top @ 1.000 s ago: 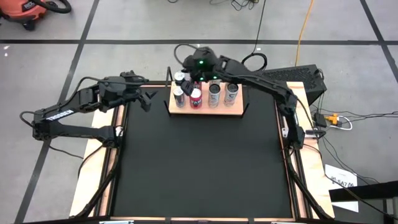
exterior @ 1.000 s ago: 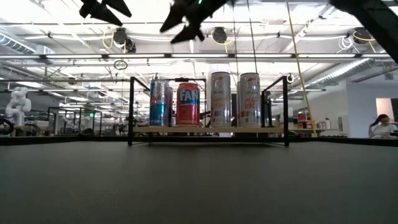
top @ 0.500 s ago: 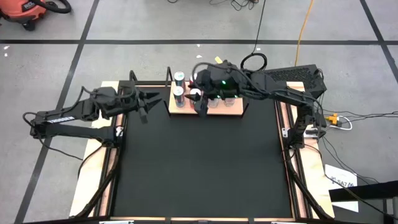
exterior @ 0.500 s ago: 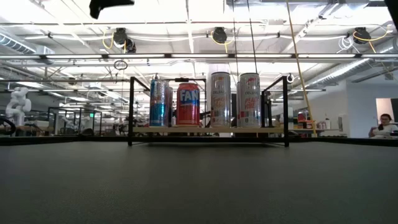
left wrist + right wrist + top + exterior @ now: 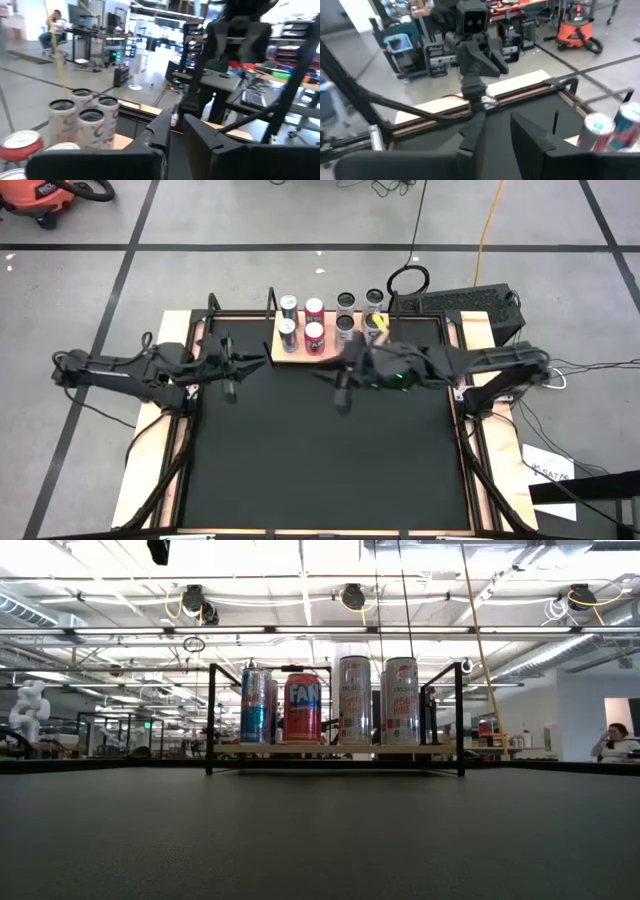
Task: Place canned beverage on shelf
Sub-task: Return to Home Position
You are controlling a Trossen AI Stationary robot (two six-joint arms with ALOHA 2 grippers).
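Note:
The shelf [image 5: 295, 353] stands at the table's far edge, a small light-wood board with black uprights [image 5: 211, 718]. Several cans stand upright on it in two rows: blue [image 5: 257, 705], red [image 5: 303, 708] and white ones [image 5: 354, 700]. My left gripper [image 5: 250, 362] hovers level just left of the shelf, its fingers [image 5: 160, 132] nearly together and nothing between them. My right gripper [image 5: 325, 374] hovers over the tabletop just in front of the shelf, pointing toward the table's left. Its fingers [image 5: 476, 132] are also close together and hold nothing.
The black tabletop [image 5: 320, 460] lies bare in front of the shelf, edged by light-wood strips [image 5: 150, 450]. A black box [image 5: 470, 305] and cables sit beyond the far right corner. A person [image 5: 612, 740] sits in the room behind.
My right gripper has drawn back from over the cans toward the table's near edge, coming off the shelf to hover in front of it. My left gripper has shifted toward the near edge and tipped level. Both grippers' fingers have drawn together. The cans have stayed put.

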